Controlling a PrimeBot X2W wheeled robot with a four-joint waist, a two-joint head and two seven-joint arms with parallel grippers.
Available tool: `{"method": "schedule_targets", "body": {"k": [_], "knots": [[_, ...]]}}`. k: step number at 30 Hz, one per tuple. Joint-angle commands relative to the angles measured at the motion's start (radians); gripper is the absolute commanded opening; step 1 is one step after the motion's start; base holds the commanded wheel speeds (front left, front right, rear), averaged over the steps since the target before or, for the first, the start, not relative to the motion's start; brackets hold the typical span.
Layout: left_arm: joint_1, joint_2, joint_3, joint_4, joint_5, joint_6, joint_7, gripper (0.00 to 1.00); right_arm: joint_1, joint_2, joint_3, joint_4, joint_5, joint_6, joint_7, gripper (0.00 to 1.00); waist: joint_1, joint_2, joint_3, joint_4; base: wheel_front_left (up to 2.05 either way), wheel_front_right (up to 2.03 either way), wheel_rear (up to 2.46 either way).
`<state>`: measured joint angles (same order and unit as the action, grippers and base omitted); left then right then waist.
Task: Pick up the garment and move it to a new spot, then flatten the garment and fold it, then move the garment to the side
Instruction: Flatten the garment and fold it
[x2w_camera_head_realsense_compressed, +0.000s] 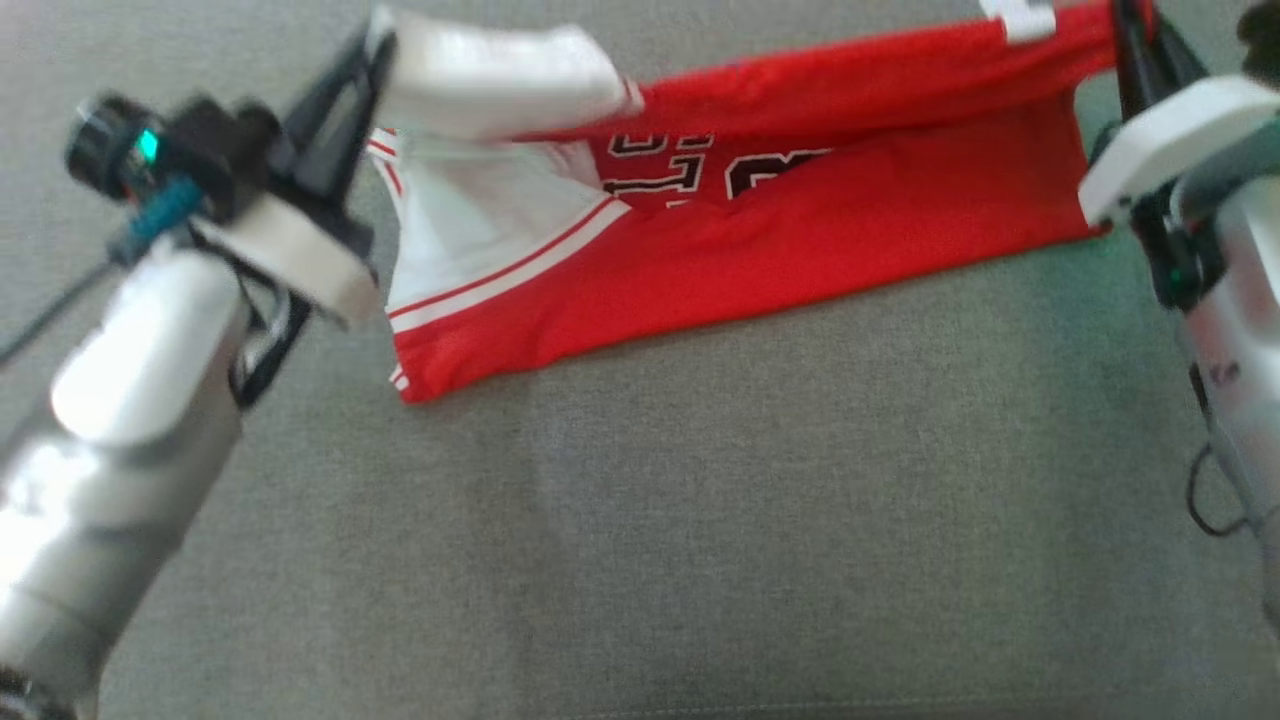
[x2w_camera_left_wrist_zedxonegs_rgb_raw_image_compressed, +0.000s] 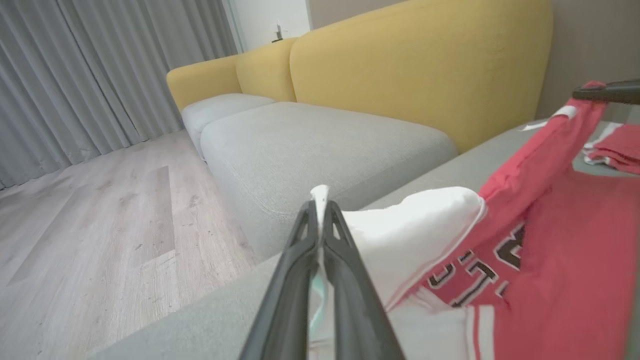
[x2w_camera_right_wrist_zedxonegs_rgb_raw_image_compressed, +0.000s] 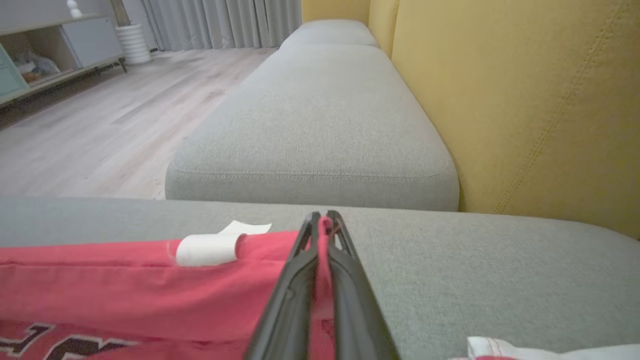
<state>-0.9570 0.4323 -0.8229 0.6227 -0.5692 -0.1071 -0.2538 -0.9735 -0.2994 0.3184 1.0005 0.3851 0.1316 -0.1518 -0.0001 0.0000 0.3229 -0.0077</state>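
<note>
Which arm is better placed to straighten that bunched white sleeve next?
Left, likely: the left fingers are shut on the white sleeve itself, while the right fingers pinch a red corner of the jersey at the opposite end.

Setting was a home living room. Long sofa with yellow backrest (x2w_camera_left_wrist_zedxonegs_rgb_raw_image_compressed: 420, 65) and grey seat cushions (x2w_camera_right_wrist_zedxonegs_rgb_raw_image_compressed: 320, 115); grey floor-length curtains (x2w_camera_left_wrist_zedxonegs_rgb_raw_image_compressed: 90, 75); pale wood-plank floor (x2w_camera_left_wrist_zedxonegs_rgb_raw_image_compressed: 100, 225); low sideboard (x2w_camera_right_wrist_zedxonegs_rgb_raw_image_compressed: 55, 50) with open shelf, white ribbed pot (x2w_camera_right_wrist_zedxonegs_rgb_raw_image_compressed: 132, 42) beside it.

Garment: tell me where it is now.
Head view, top centre: the garment hangs stretched between left gripper and right gripper, lower edge on the grey cushion.
</note>
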Motion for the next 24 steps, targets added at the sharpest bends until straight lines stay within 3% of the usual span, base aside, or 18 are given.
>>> {"method": "schedule_targets", "body": {"k": [1,13,17,24], "knots": [[0.009,0.065,0.015,-0.05,0.001,-0.007,-0.004,0.0,0.019,-0.027,0.051,-0.031,0.022,-0.001,0.011,0.0,0.0001,0.0,-0.02,0.015,0.0,0.0,0.0],[0.181,0.164,-0.096,-0.262,-0.067,-0.019,0.18,0.0,0.11,-0.203,0.322,-0.039,0.049,-0.001,0.114,0.0,0.0001,0.0,-0.047,0.04,0.0,0.0,0.0],[0.201,0.187,-0.134,-0.291,-0.095,-0.021,0.267,0.0,0.105,-0.235,0.405,-0.046,0.052,-0.001,0.129,0.0,0.0001,0.0,-0.031,0.043,0.0,0.0,0.0],[0.178,0.194,-0.149,-0.292,-0.086,-0.021,0.284,0.0,0.077,-0.266,0.503,-0.043,0.082,-0.001,0.143,0.0,0.0001,0.0,-0.005,0.043,0.0,0.0,0.0]]}}
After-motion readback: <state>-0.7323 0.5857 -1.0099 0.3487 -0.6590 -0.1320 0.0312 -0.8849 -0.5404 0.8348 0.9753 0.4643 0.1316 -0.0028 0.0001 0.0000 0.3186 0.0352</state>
